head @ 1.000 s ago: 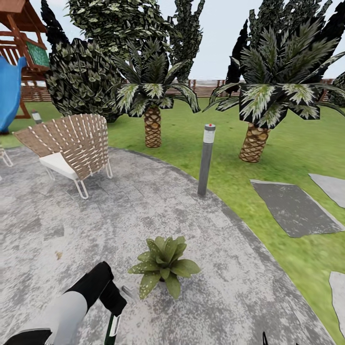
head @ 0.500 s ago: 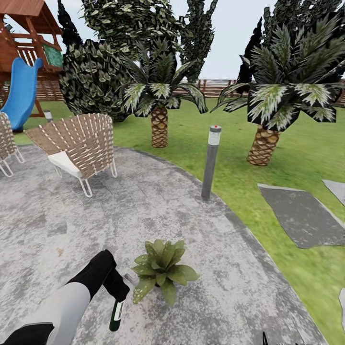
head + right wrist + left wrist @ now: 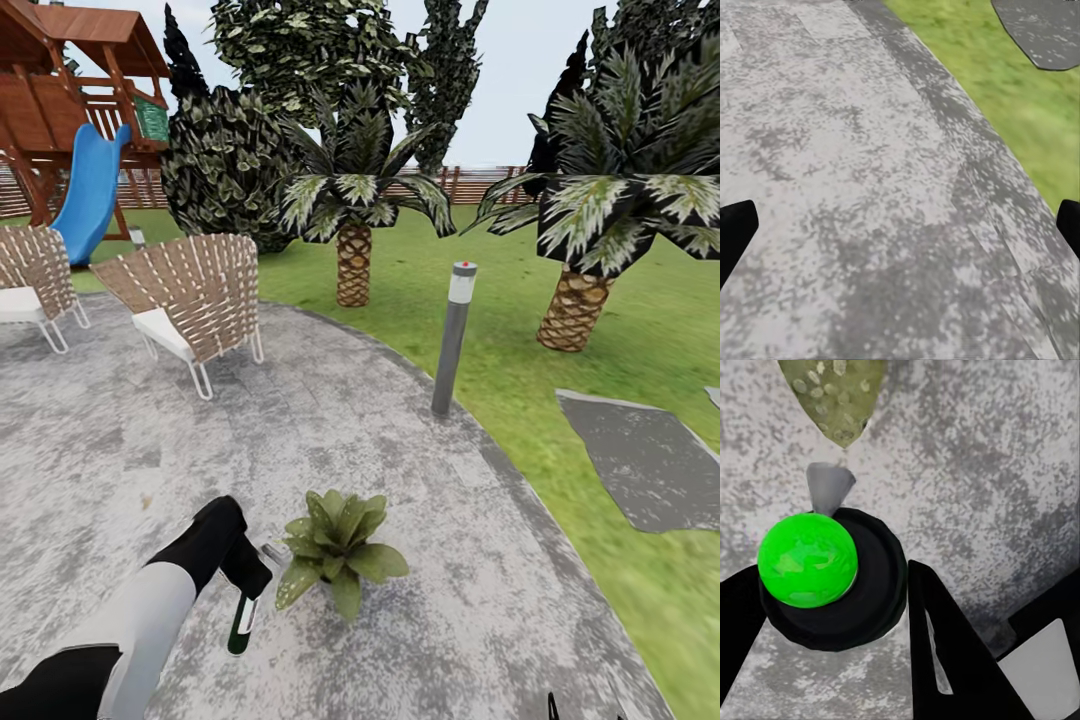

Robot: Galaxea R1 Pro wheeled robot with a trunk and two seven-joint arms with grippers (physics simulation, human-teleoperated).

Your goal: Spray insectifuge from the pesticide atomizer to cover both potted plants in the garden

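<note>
The pesticide atomizer (image 3: 241,622) hangs from my left gripper (image 3: 247,575), dark green bottle pointing down over the paved patio (image 3: 120,470) of the garden. Its pale nozzle almost touches the leaves of a potted plant (image 3: 338,548), a low green rosette just to the right. In the left wrist view my gripper (image 3: 832,611) is shut on the atomizer's black head (image 3: 874,585), which has a bright green cap, and the grey nozzle faces a spotted leaf (image 3: 832,394). My right gripper (image 3: 900,225) is open above bare paving, fingertips wide apart.
A grey bollard lamp (image 3: 452,340) stands at the patio edge behind the plant. Two wicker chairs (image 3: 195,295) (image 3: 35,280) sit at the back left. Palms (image 3: 353,260) (image 3: 575,300), a blue slide (image 3: 90,195), stepping slabs (image 3: 650,455) and lawn lie beyond.
The head view has swung left, so the scene has slid right. My left arm has lifted the atomizer fully into view and brought its nozzle close to the plant's leaves.
</note>
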